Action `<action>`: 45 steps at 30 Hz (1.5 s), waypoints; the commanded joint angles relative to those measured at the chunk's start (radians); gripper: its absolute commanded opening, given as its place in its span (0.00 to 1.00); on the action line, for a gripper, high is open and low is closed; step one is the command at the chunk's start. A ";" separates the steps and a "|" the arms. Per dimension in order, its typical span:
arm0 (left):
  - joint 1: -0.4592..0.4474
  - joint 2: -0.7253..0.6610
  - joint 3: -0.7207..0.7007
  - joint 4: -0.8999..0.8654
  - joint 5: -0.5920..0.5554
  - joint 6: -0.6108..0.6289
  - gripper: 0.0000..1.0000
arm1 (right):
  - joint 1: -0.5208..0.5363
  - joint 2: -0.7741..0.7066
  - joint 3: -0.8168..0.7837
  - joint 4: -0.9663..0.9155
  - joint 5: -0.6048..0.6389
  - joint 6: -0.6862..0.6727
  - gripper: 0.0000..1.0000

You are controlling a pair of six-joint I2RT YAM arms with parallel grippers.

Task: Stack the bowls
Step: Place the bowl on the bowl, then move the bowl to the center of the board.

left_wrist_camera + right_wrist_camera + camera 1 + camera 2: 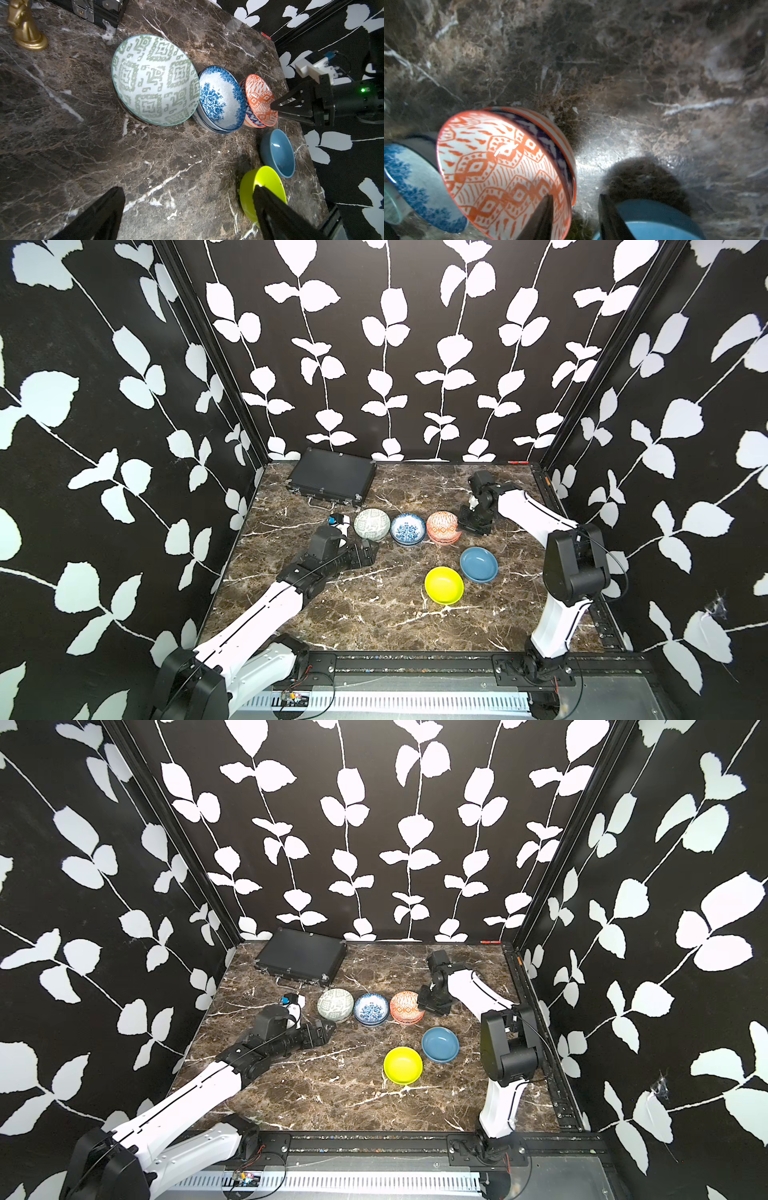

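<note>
Surface: I see a dark brown marble tabletop (374,614) with white veins.
Room: black walls (415,364) printed with white leaf vines close three sides, and a black rail (415,664) runs along the front.
Far left corner: a flat black case (332,479) lies shut, with a gold knight figure (25,27) near it.
Bowls: mid-table I count three nested pairs in a row: green-patterned bowls (372,524), blue-floral bowls (408,529) and orange-patterned bowls (442,526). The plain blue bowl (478,564) and yellow bowl (444,585) sit singly nearer the rail.
Left gripper (188,189): spread wide, holding nothing, raised beside the green pair.
Right gripper (575,196): parted and astride the top orange bowl's rim, not pinching it.
</note>
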 commanded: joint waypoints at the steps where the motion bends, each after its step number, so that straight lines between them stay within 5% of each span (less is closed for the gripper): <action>1: 0.006 -0.017 -0.016 0.017 -0.002 -0.003 0.99 | 0.001 -0.067 0.005 -0.037 0.022 -0.002 0.44; 12: 0.006 -0.041 -0.026 0.012 -0.005 -0.011 0.99 | 0.016 -0.353 -0.213 -0.053 0.004 0.012 0.47; 22: 0.006 -0.082 -0.049 0.014 -0.010 -0.043 0.99 | 0.209 -0.594 -0.524 -0.022 0.058 0.141 0.57; 33: 0.006 -0.146 -0.062 -0.035 -0.021 -0.053 0.99 | 0.363 -0.519 -0.572 0.093 0.125 0.270 0.56; 45: 0.006 -0.287 -0.102 -0.087 -0.102 -0.068 0.99 | 0.416 -0.415 -0.555 0.141 0.139 0.297 0.35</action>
